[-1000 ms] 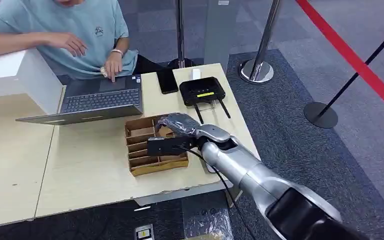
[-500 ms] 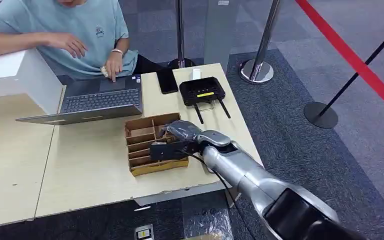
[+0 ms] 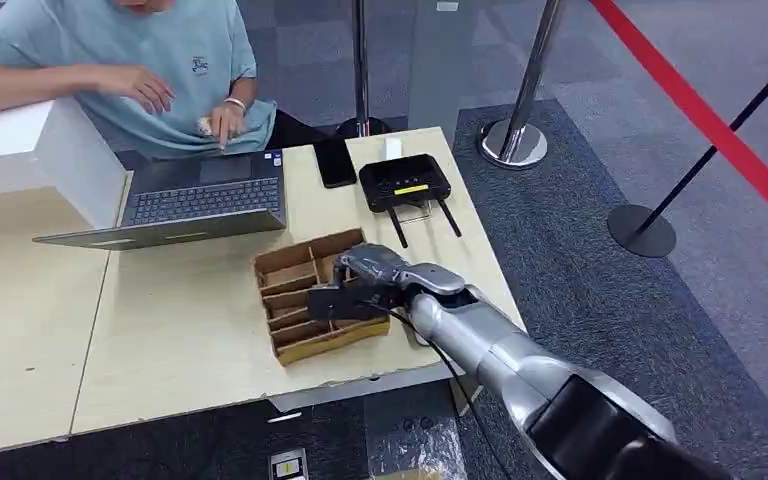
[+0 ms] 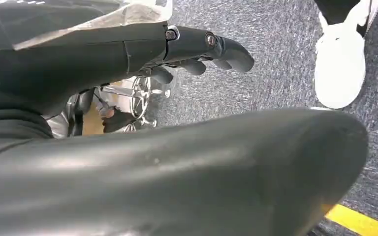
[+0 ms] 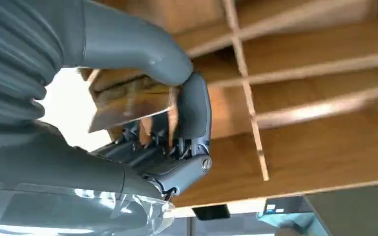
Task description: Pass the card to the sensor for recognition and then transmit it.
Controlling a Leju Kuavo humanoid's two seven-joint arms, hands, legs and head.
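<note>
1. The right robot hand (image 3: 365,280) is seen over the cardboard divider box (image 3: 305,300) on the worktop (image 3: 190,350), with its fingers closed in around a card (image 5: 130,103); in the right wrist view the card is pinched between the thick thumb and the darker fingers (image 5: 194,113).
2. The card is thus judged to be picked up from the box, or nearly so; whether it is fully clear of the compartments cannot be told.
3. The black remote controller (image 3: 403,182) lies on the far right part of the worktop, well apart from the hand. Presenting the card to the sensor and handing it on are judged not yet done.
4. The left robot hand (image 4: 197,46) hangs by the floor, holding nothing, its fingers loosely curved and apart.
5. Compared with the earlier frames, the box has been turned and dragged slightly to the right and nearer, and the right robot hand has shifted right with it.
6. The person's hand (image 3: 222,118) at the laptop (image 3: 195,195) has stayed in about the same place.
</note>
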